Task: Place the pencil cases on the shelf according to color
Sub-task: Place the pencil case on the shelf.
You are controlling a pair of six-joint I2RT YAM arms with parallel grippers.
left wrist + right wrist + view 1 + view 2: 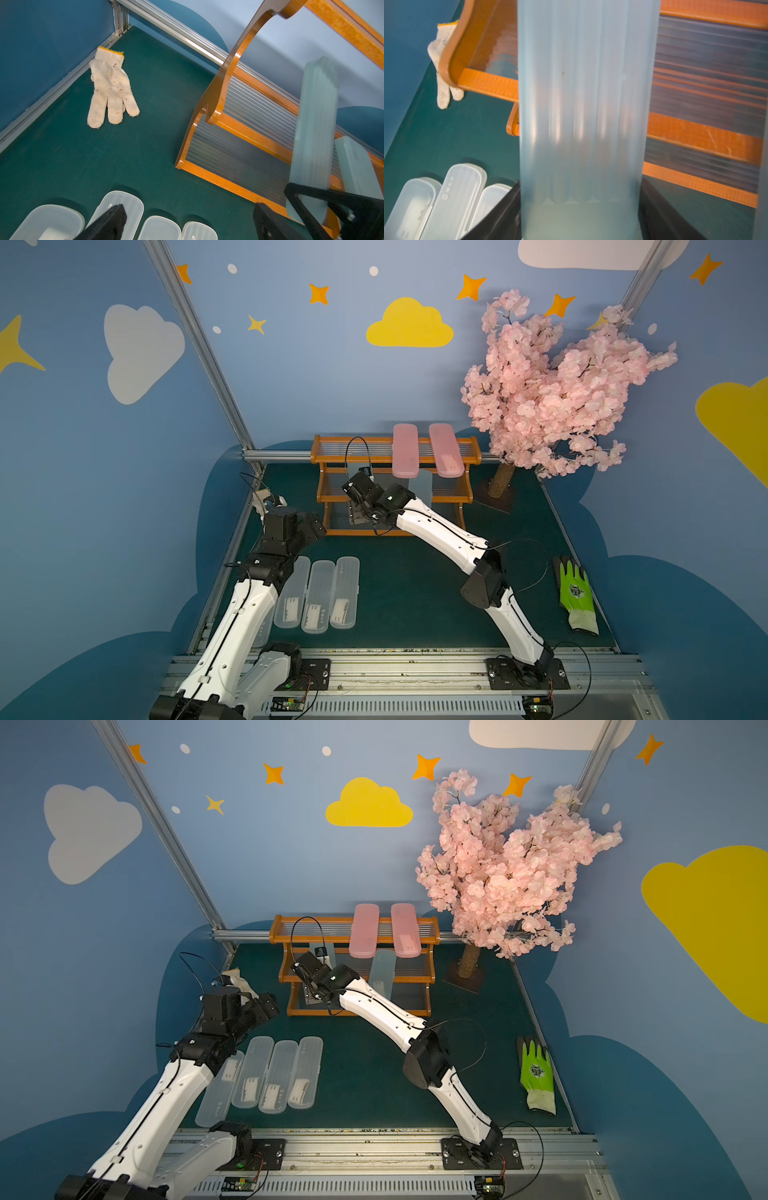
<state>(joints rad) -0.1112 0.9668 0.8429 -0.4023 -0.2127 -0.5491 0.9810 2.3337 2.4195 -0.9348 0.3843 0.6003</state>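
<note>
Roughly front-to-back, pale blue case [581, 104], far end over shelf [695, 141]

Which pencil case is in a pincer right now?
The pale blue case in the right pincer, at the shelf's left end; the other blue case lies on the shelf, unheld.

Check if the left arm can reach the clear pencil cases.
Probably yes: the open left gripper hangs near the clear cases, nothing between them; the right arm is away at the shelf.
</note>
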